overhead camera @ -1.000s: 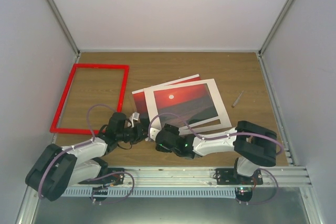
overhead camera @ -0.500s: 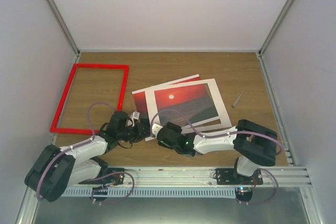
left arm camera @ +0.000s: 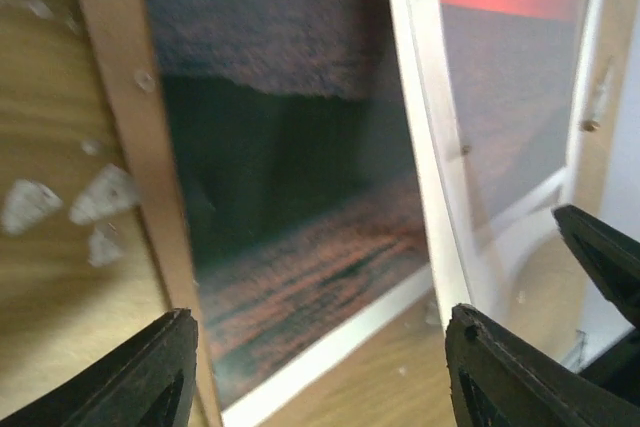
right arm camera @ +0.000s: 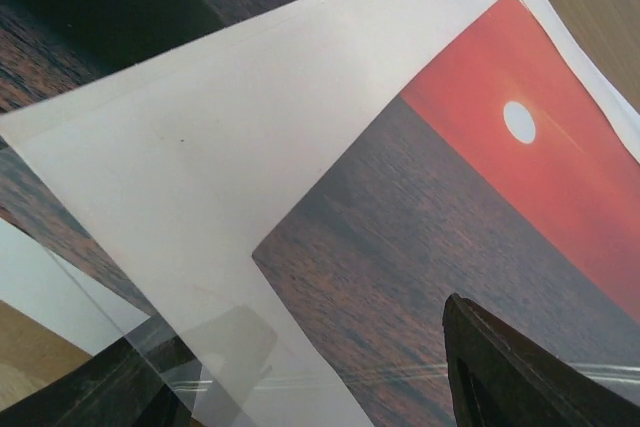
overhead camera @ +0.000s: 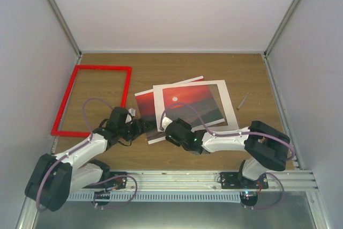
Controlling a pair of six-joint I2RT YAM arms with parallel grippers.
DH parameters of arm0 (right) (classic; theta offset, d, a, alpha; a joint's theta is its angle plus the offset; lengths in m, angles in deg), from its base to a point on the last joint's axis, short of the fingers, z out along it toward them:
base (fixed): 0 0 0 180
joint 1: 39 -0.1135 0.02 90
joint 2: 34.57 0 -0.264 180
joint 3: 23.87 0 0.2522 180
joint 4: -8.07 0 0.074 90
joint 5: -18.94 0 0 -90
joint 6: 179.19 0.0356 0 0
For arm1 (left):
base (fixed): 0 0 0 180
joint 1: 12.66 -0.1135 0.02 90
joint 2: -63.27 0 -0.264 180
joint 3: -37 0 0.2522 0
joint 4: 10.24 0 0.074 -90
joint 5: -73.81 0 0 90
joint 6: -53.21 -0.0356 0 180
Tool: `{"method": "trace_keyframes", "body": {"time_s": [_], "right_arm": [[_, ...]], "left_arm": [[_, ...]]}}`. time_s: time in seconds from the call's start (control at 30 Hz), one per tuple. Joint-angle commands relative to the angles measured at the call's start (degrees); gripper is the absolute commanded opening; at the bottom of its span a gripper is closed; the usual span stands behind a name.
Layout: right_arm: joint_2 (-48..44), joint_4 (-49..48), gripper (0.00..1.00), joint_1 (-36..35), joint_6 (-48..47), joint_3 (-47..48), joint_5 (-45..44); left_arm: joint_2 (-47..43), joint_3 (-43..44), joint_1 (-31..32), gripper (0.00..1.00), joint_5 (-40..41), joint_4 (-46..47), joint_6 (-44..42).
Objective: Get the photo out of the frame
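**Left gripper** (left arm camera: 320, 332): the fingers (left arm camera: 150, 372) stand well apart. They straddle the 9 o'clock edge of the photo (overhead camera: 143, 105). One finger sits by a tan strip (left arm camera: 120, 97) that borders the print. The other sits by the edge of the white mat (overhead camera: 161, 97). Nothing is clamped between them. Whether the fingertips touch the print or the bench (overhead camera: 177, 63) cannot be told.

**Right gripper** (right arm camera: 290, 337): the fingers (right arm camera: 520, 367) are spread apart over the mat's near corner, where a clear sheet (right arm camera: 230, 342) also lies. No grip shows, and contact with the mat cannot be told.

**Photo**: it lies flat near the bench centre, outside the frame (overhead camera: 102, 68). The mat covers its 3 o'clock portion, and the sunset shows through the mat's opening. A strip of the print is exposed on the 9 o'clock side.

**Frame**: it lies flat at 9 o'clock of the photo, just beside it and not overlapping. Bench wood is visible inside its red rim.

**Other items**: a small pen-like object (overhead camera: 243, 101) lies at 3 o'clock of the mat.
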Motion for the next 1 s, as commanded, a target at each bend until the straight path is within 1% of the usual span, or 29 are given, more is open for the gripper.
{"method": "trace_keyframes", "body": {"time_s": [0.0,0.2,0.3,0.4,0.53,0.63,0.8,0.97], "right_arm": [[-0.9,0.9,0.66,1.2,2.4,0.3,-0.6],[-0.2,3.0,0.68,1.6,2.4,0.9,-0.7],[0.2,3.1,0.68,1.6,2.4,1.2,-0.7],[0.7,3.5,0.69,1.7,2.4,1.6,-0.8],[1.3,3.9,0.69,1.9,2.4,2.0,-0.5],[2.0,5.5,0.72,1.9,3.6,2.8,-0.5],[0.9,7.0,0.75,1.9,3.9,2.7,0.4],[0.1,7.2,0.81,2.0,4.4,2.6,2.5]], "left_arm": [[4.2,4.5,-1.9,0.70,3.5,-3.7,-5.0],[9.9,6.8,-1.6,0.77,7.6,-7.2,-7.2],[10.8,7.9,-0.5,0.79,11.7,-10.4,-7.9],[10.0,8.0,0.4,0.79,13.2,-11.3,-7.7],[7.9,5.8,0.9,0.77,8.7,-7.6,-6.1],[6.8,4.3,0.9,0.77,5.0,-4.2,-4.4],[5.9,3.8,-0.2,0.75,0.2,-1.0,-3.2],[5.5,5.1,-0.4,0.73,0.0,-2.1,-3.4]]}}
